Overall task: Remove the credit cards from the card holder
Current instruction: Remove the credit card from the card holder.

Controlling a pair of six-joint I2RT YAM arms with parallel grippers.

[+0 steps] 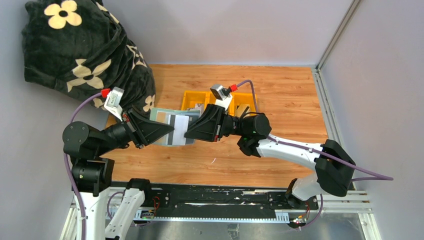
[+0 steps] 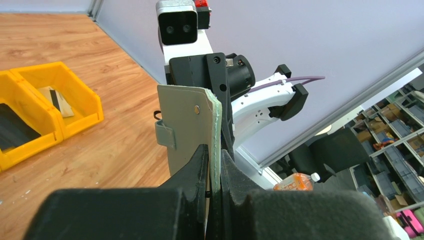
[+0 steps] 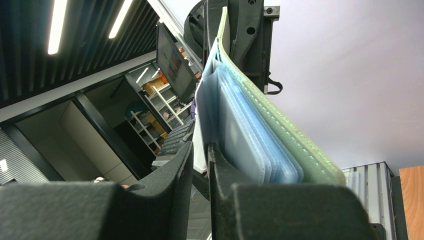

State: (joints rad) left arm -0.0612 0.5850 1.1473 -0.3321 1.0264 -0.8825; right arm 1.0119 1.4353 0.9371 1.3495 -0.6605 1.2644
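card holder [image 2: 187,125] tight in l pincer [image 2: 214,155], its white card [image 3: 199,110] tight in r pincer [image 3: 200,146]

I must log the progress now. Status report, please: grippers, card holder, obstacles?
Left gripper shut on holder, held in the air. Right gripper shut on white card, card not yet clear of holder. Nothing blocks the pull; tray behind.

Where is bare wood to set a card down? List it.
Free: table right of the yellow tray, to the wall rail; near strip before the arm bases. Crowded: centre, left hand and right hand at the card holder; blanket back-left.
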